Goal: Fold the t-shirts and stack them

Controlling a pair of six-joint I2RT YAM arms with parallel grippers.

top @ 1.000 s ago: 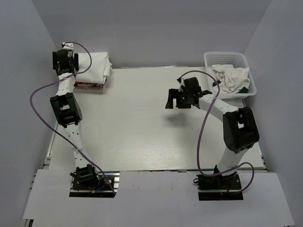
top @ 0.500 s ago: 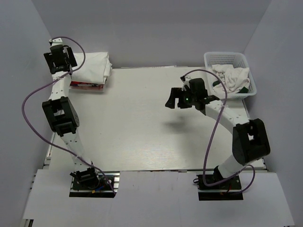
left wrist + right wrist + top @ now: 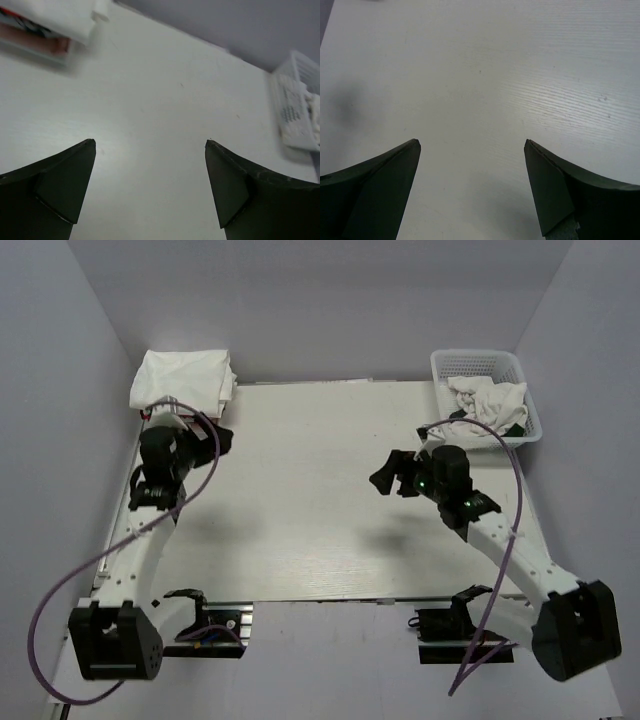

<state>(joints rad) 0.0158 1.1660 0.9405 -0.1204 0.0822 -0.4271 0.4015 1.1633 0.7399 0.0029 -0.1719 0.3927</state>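
White folded t-shirts [image 3: 185, 380] stacked at far left; one crumpled shirt [image 3: 488, 403] in basket [image 3: 478, 358], far right. Left gripper [image 3: 150, 144], right gripper [image 3: 471, 144]: jaws apart, empty. Judged between shirts; next move: right arm must reach into basket.

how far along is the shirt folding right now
Done: a folded white shirt lies on a red one at the far-left corner. In hand: nothing; both arms' jaws stand open and empty above the table. Left: crumpled white cloth lies in the basket at far right, not yet folded.
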